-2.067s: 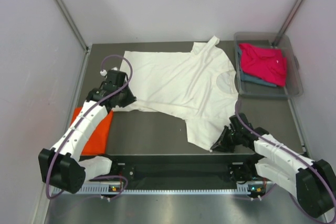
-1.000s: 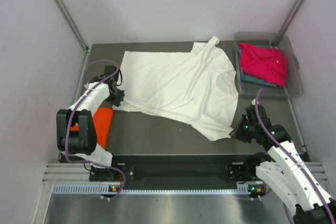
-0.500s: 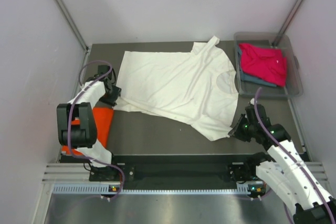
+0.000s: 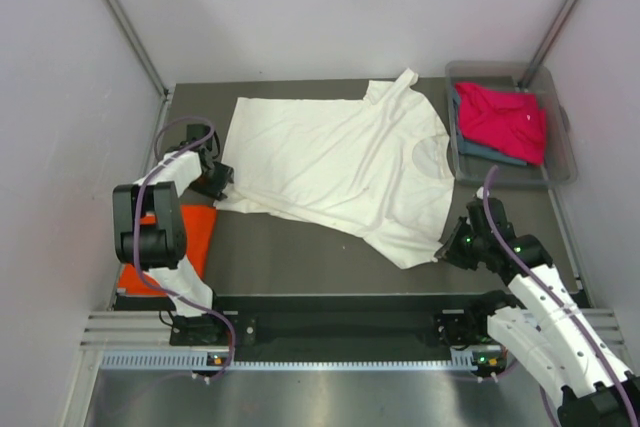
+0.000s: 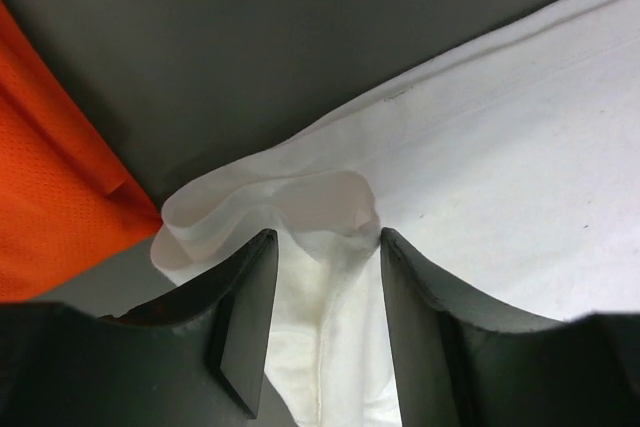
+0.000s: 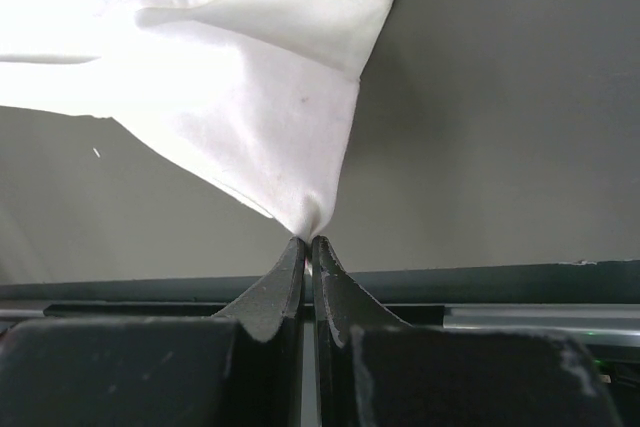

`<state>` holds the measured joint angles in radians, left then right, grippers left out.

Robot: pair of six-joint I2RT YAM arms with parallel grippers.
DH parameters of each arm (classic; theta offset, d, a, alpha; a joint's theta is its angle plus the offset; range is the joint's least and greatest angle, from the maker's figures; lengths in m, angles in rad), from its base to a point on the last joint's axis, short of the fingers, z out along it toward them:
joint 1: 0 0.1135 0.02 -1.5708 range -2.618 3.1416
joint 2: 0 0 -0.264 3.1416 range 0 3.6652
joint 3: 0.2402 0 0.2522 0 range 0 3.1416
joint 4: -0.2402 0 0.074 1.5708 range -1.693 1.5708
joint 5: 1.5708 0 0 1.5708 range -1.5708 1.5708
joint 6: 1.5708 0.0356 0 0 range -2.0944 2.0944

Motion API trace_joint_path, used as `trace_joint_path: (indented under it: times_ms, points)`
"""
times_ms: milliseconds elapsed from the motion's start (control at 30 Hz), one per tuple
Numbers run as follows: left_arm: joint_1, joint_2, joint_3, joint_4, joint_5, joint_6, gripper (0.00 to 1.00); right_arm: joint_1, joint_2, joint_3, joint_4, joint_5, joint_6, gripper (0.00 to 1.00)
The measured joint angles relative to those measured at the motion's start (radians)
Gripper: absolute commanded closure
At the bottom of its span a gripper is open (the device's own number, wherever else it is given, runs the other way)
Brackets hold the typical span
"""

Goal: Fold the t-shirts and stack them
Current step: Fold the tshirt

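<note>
Left claw (image 5: 322, 247) first: we see it part open, straddling a bunched hem at the left edge of the large cream-white cloth t-shirt (image 4: 335, 162), which lies spread out. Just left of that shirt sits the bright orange cloth t-shirt (image 4: 195, 222). At the white shirt's near right corner, our right claw (image 6: 308, 244) is pinched tight on the cloth.

The spread t-shirt (image 4: 340, 167) lies on the counter (image 4: 290, 257). One bunched corner sits between the parted left fingers (image 5: 245, 317); the folded t-shirt (image 5: 50, 197) lies left of them. The right fingers (image 6: 280, 287) pinch another corner, cloth extending ahead. Beyond them, the bin (image 4: 560, 172) holds stacked t-shirts (image 4: 500, 119).
</note>
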<state>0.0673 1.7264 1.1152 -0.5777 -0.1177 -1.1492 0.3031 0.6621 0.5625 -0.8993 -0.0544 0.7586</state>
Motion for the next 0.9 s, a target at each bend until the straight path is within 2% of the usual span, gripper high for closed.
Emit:
trace_joint_path:
  times_ms: [333,700,800,867,900]
  points:
    - [0.003,0.019,0.049,0.009,0.016,0.03,0.47,-0.008,0.0,-0.001,0.001,-0.002,0.0,1.0]
    - [0.004,0.076,0.081,-0.003,0.016,0.033,0.51,-0.012,-0.006,-0.014,0.002,-0.008,-0.001,1.0]
    - [0.004,0.092,0.093,-0.026,0.012,0.026,0.6,-0.012,-0.008,-0.014,0.002,-0.008,-0.001,1.0]
    - [0.004,0.101,0.104,-0.032,0.009,0.022,0.74,-0.012,-0.008,-0.014,0.002,-0.008,-0.003,1.0]
    - [0.004,0.103,0.107,-0.034,0.007,0.022,0.85,-0.013,-0.008,-0.014,0.002,-0.008,-0.005,1.0]
